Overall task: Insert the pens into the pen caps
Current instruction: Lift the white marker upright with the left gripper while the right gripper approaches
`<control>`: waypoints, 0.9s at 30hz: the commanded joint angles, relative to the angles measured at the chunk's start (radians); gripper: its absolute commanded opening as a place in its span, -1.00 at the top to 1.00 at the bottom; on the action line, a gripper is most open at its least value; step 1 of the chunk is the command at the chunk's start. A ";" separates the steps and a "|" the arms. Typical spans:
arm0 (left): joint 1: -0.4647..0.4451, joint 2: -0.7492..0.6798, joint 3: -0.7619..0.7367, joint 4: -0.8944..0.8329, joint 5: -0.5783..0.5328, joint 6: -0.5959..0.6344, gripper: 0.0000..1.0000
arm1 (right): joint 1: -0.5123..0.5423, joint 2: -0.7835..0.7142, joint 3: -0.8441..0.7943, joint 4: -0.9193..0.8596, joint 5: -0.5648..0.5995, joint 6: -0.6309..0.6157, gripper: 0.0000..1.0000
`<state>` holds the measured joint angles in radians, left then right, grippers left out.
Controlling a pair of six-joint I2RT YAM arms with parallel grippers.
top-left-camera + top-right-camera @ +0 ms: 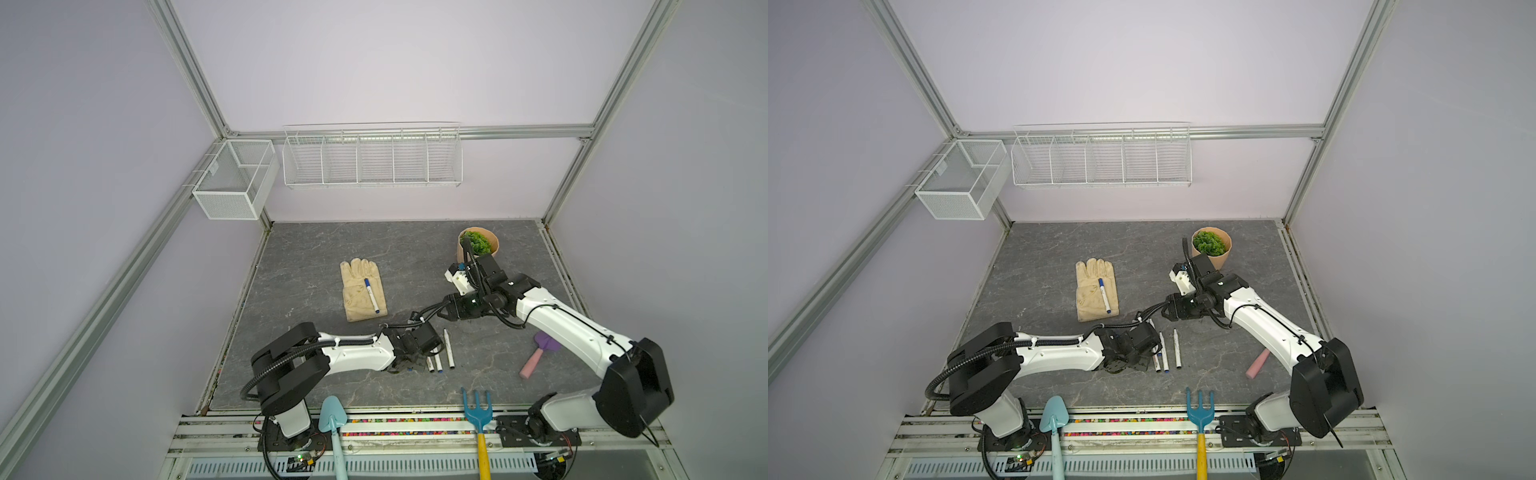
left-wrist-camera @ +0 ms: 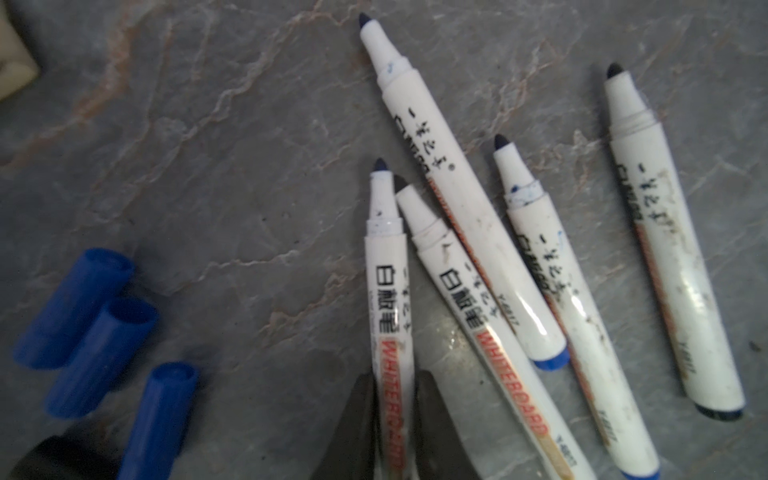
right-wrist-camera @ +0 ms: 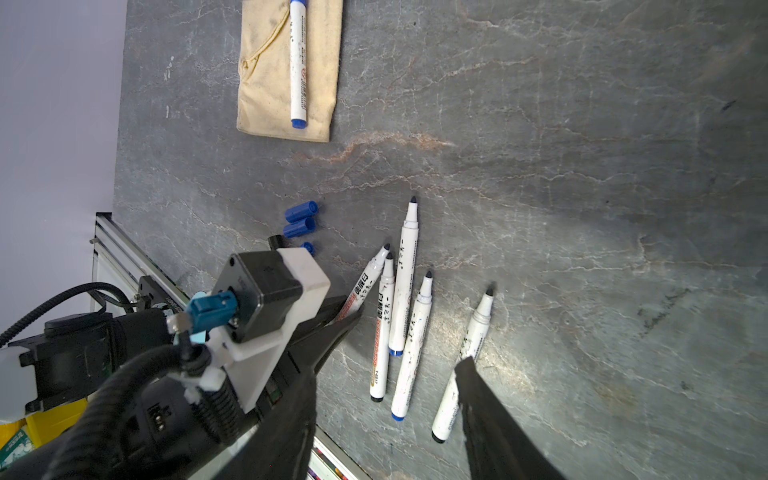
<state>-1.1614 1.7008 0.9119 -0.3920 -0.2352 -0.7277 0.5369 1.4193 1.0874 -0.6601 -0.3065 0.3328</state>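
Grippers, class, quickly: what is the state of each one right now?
Left gripper: shut on a white pen.
Right gripper: open, holding nothing, above the loose pens.

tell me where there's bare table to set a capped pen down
Bare: the stretch between the glove and the plant pot, and the far strip behind both. Crowded: front centre, where the uncapped pens, the blue caps and the left gripper, shut on a pen, sit close together.

Gray marbled tabletop (image 1: 316,257) is carrying a glove (image 1: 363,291), uncapped pens (image 1: 449,349), blue pen caps (image 3: 301,211), a potted plant (image 1: 482,243) and a pink-handled trowel (image 1: 533,363).
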 commanded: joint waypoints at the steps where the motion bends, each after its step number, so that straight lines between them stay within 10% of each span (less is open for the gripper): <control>1: 0.003 0.055 -0.059 -0.054 0.031 -0.038 0.79 | -0.007 -0.027 -0.014 0.000 0.006 0.005 -0.14; 11: 0.004 -0.100 -0.091 -0.034 -0.056 -0.032 1.00 | -0.011 -0.026 -0.006 0.005 -0.015 0.008 -0.15; 27: 0.004 -0.530 -0.279 0.500 -0.086 0.132 1.00 | 0.079 -0.016 0.074 0.091 -0.238 -0.036 -0.15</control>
<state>-1.1606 1.2041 0.6632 -0.0345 -0.2867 -0.6434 0.6014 1.4155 1.1305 -0.5987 -0.4927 0.3199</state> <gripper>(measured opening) 0.109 0.574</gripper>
